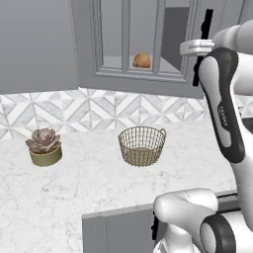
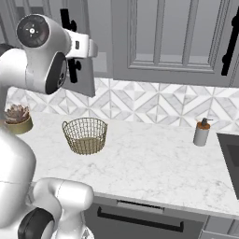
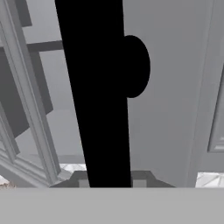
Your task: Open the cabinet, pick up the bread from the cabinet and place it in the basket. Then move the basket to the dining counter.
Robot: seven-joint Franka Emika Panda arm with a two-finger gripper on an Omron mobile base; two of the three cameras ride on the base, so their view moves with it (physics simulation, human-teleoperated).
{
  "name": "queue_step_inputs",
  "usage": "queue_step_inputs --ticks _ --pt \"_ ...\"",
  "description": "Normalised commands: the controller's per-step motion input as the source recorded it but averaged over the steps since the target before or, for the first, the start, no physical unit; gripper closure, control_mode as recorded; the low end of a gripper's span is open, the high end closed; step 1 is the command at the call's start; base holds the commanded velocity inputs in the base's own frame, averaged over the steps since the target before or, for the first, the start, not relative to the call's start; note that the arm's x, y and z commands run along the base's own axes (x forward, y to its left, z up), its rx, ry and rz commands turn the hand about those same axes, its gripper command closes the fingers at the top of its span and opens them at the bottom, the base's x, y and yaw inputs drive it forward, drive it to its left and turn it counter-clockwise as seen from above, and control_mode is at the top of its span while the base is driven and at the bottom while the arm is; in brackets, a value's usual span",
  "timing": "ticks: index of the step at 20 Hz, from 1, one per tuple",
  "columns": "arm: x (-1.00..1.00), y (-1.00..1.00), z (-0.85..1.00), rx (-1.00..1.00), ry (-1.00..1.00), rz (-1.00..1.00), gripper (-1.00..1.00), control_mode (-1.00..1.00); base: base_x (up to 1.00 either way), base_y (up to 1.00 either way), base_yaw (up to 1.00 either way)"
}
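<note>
From the left base view, my gripper point(image 1: 200, 49) is up at the black bar handle point(image 1: 206, 29) on the right edge of the cabinet point(image 1: 128, 74) door, which stands swung partly out from the wall. The bread point(image 1: 142, 61) sits on the cabinet shelf behind the glass panes, to the left of my gripper and slightly lower. The basket point(image 1: 142, 146) stands on the worktop point(image 1: 99, 183) well below my gripper and left of it, nearer the back edge than the front. A potted succulent point(image 1: 44, 147) is farther toward the left edge.

From the right base view, my hand point(image 2: 86, 46) reaches the same handle point(image 2: 70, 42), with the basket point(image 2: 85, 135) below it on the worktop's left part. A soap dispenser point(image 2: 202, 132) stands near the right end by the backsplash.

In the hand view, the handle point(image 3: 98, 92) runs straight up between my fingertips point(image 3: 83, 181), very close. My jaws are narrow on either side of the bar; I cannot tell whether they press it.
</note>
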Motion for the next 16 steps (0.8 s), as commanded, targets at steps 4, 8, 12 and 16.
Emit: queue_step_inputs --ticks 4,8,12,16 --pt "-0.74 0.28 0.0 0.0 0.0 0.0 1.0 -1.0 0.0 0.0 0.0" --pt "-0.67 0.32 0.0 0.0 0.0 0.0 1.0 -1.0 0.0 0.0 0.0" --pt "-0.59 0.34 0.0 0.0 0.0 0.0 1.0 -1.0 0.0 0.0 0.0" --pt "-0.47 0.37 0.0 0.0 0.0 0.0 1.0 -1.0 0.0 0.0 0.0"
